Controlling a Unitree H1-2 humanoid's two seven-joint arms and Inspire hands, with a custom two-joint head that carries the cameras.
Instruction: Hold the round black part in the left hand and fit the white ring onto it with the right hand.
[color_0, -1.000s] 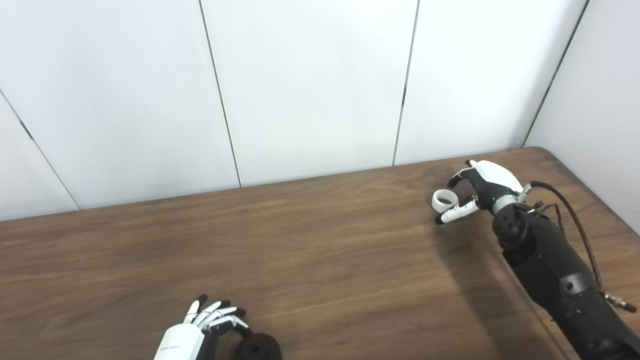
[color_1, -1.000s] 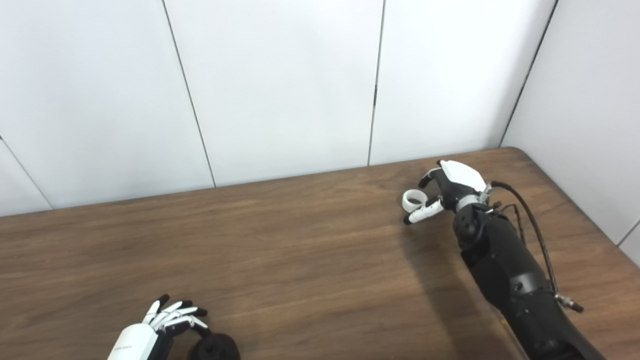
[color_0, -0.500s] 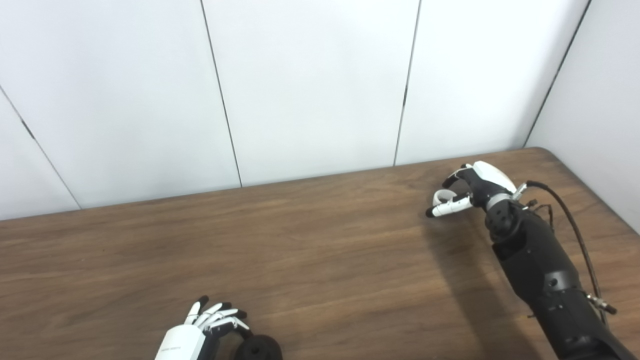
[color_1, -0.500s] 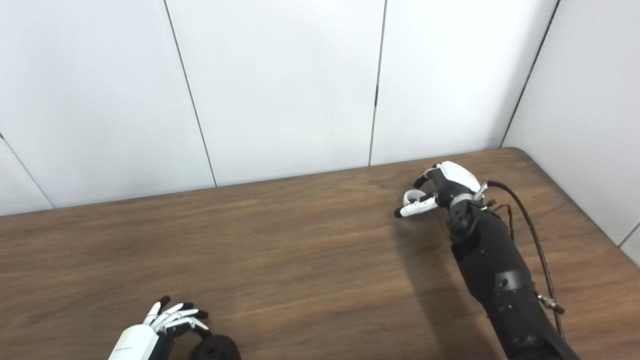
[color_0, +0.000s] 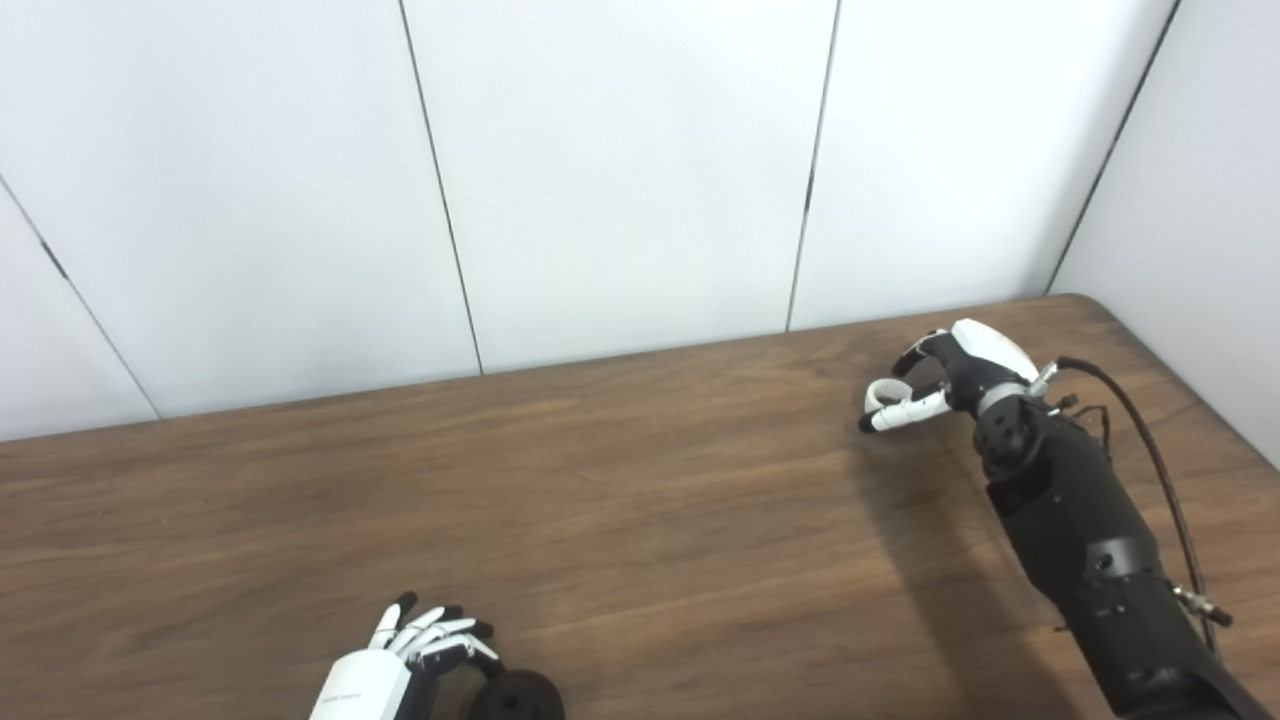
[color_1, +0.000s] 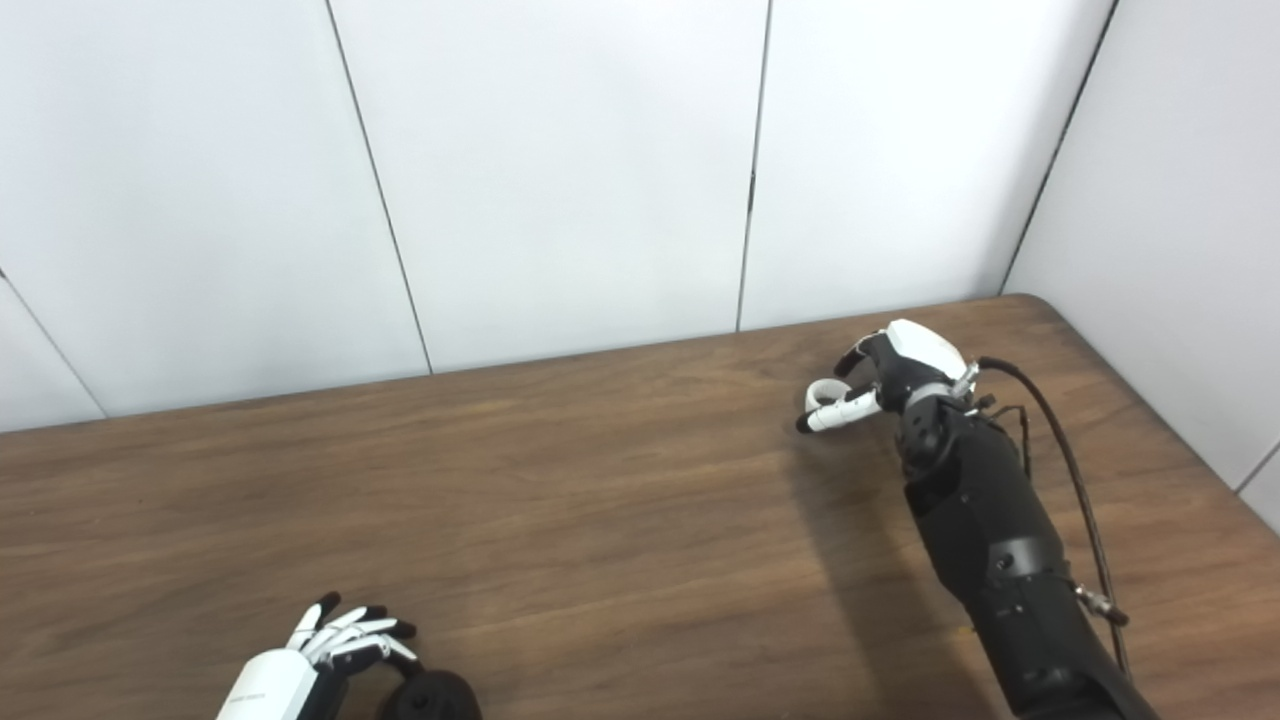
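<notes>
Black and matte, the round part (color_0: 516, 695) sits at the near edge of the brown wood-grain surface (color_0: 620, 520), just beside the left hand (color_0: 400, 665), whose fingers are loosely curled and apart, holding nothing. Far right, the right hand (color_0: 935, 385) pinches the small white ring (color_0: 878, 393). White wall panels (color_0: 620, 170) stand behind.

The round black part (color_0: 516, 694) sits low at the counter's near edge, left of centre; the small white ring (color_0: 882, 394) lies near the far right corner.
</notes>
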